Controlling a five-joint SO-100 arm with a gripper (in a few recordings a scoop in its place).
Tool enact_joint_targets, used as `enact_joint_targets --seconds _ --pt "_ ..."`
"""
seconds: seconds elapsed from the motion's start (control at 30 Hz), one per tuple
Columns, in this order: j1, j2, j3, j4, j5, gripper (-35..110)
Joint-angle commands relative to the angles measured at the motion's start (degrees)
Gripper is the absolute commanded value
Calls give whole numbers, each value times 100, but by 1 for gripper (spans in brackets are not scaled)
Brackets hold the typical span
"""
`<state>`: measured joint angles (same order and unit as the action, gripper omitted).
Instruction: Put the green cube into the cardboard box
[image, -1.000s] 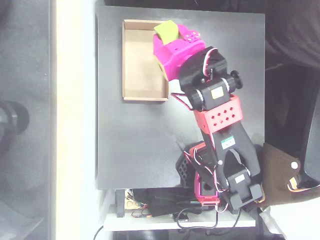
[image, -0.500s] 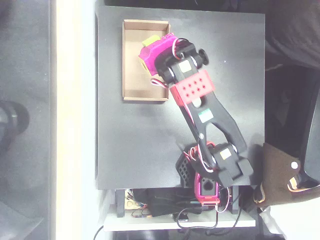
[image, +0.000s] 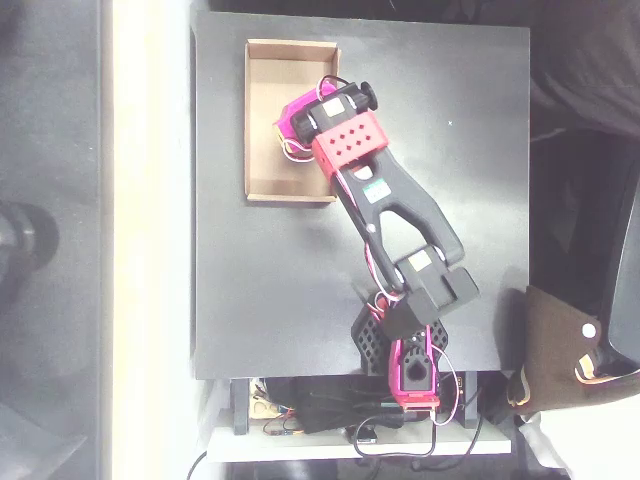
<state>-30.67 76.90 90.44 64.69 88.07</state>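
my arm (image: 395, 215) reaches from its base (image: 405, 350) at the lower edge of the black table (image: 260, 290) up and to the left in the overhead view, ending over the box (image: 262, 110). my gripper (image: 290, 125) hangs above the box's right half, inside its walls as seen from above, with only a bit of its magenta body poking out from under the red wrist block (image: 347, 146). my fingers are hidden beneath that block, so i cannot tell how far apart they are or whether they grip anything. the cube is hidden from me here; i cannot say where it sits. the box lies near the table's upper left corner, long side running up and down the picture, its left half bare tan cardboard.
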Motion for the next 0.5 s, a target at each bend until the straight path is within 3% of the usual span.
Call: enact_joint_targets --seconds 0.0,0.47 --pt "-88 -114 -536 26 18 5" --pt "-88 -844 -1257 35 26 5"
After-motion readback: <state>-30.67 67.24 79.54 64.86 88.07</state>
